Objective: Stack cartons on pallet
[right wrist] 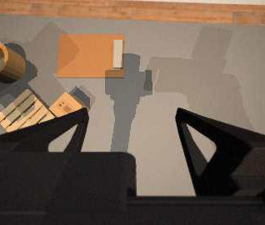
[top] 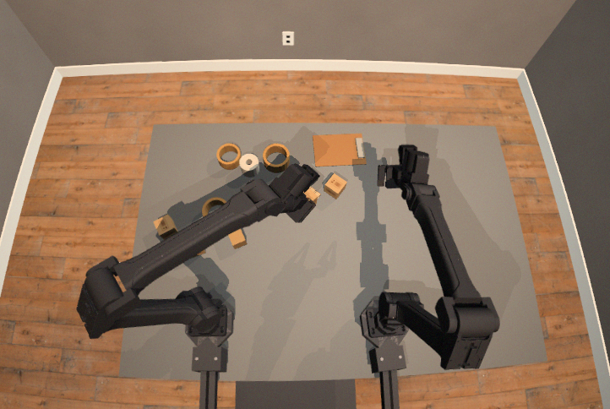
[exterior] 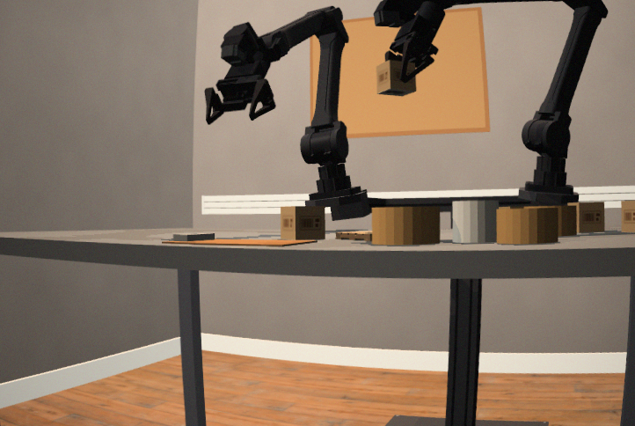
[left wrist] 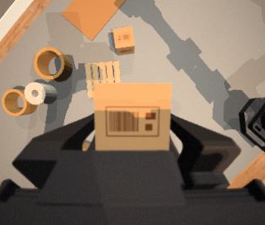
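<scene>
My left gripper (exterior: 399, 72) (left wrist: 132, 112) is shut on a carton (exterior: 388, 77) (left wrist: 126, 97), held high over the table with its barcode side towards the wrist camera. Its underside is not readable. A second carton (top: 335, 185) (exterior: 302, 222) (left wrist: 124, 40) (right wrist: 67, 104) stands beside the wooden pallet (exterior: 353, 233) (left wrist: 110, 71); no carton is on the pallet. Another carton (top: 165, 225) stands far left, a box (top: 237, 237) lies beside the left arm, and a carton (exterior: 590, 216) shows at right in the exterior view. No numbers are visible. My right gripper (exterior: 230, 120) (right wrist: 132, 112) is open and empty.
Orange rings (top: 228, 155) (top: 275, 156) and a white roll (top: 249, 162) (left wrist: 36, 93) stand at the back left. A third ring (top: 214, 203) is partly behind the left arm. An orange clipboard (top: 334, 149) (left wrist: 92, 17) (right wrist: 87, 56) lies behind the second carton.
</scene>
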You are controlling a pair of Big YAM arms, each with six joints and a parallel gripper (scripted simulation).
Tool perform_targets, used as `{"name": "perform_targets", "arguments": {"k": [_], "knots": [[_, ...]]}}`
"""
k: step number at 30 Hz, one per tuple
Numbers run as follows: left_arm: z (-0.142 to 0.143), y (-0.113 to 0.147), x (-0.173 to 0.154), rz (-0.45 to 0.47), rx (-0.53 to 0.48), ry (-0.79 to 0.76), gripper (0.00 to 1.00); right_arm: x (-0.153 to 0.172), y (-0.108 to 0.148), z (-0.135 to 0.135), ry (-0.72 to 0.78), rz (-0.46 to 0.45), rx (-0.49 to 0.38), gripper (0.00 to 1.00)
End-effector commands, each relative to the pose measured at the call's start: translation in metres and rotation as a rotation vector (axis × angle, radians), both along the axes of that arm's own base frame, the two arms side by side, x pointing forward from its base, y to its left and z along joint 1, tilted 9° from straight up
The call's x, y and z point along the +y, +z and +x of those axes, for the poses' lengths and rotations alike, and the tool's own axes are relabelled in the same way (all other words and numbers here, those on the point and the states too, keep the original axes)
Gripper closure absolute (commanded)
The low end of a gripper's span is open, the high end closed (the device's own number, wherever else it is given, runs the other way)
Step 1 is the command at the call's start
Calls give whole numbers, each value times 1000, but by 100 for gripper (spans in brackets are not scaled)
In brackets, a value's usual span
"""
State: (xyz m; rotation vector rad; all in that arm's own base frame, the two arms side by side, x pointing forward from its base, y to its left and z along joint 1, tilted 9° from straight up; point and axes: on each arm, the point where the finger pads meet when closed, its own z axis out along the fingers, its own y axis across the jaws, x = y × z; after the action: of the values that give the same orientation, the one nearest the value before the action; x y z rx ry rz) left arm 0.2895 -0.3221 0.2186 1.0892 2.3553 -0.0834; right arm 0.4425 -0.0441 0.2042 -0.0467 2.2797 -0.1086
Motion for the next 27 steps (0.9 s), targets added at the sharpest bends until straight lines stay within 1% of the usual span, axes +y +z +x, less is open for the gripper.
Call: {"name": "perform_targets", "arguments": {"k": [1, 2, 4, 7, 11, 12, 13, 15, 16, 19, 24, 26, 27], "knots": [[-9, 49, -9, -33, -14, 0, 46, -4, 31, 14, 1, -15, -58, 0], [-11, 55, -8, -34, -15, -1, 46, -4, 31, 14, 1, -15, -58, 0], [-12, 55, -8, -11, -8, -14, 46, -4, 31, 14, 1, -15, -58, 0], [-15, 63, -7, -10, -7, -19, 46, -4, 31, 14, 1, -15, -58, 0], [-15, 64, -7, -11, -8, -19, 46, -4, 31, 14, 1, -15, -58, 0], [-16, 55, -6, -5, -7, -24, 46, -4, 31, 14, 1, -15, -58, 0], [-11, 63, -3, -25, -35, -36, 46, -4, 31, 14, 1, -15, -58, 0], [-6, 66, 1, -43, -60, -59, 46, -4, 31, 14, 1, -15, -58, 0], [-7, 56, 5, -45, -67, -88, 46, -4, 31, 14, 1, -15, -58, 0], [-3, 57, 6, -140, -136, -189, 46, -4, 31, 14, 1, -15, -58, 0], [0, 55, 8, -360, -218, -322, 46, -4, 31, 14, 1, -15, -58, 0], [0, 55, 8, -360, -218, -322, 46, -4, 31, 14, 1, -15, -58, 0], [2, 48, 5, -405, -217, -355, 46, -4, 31, 14, 1, -15, -58, 0]]}}
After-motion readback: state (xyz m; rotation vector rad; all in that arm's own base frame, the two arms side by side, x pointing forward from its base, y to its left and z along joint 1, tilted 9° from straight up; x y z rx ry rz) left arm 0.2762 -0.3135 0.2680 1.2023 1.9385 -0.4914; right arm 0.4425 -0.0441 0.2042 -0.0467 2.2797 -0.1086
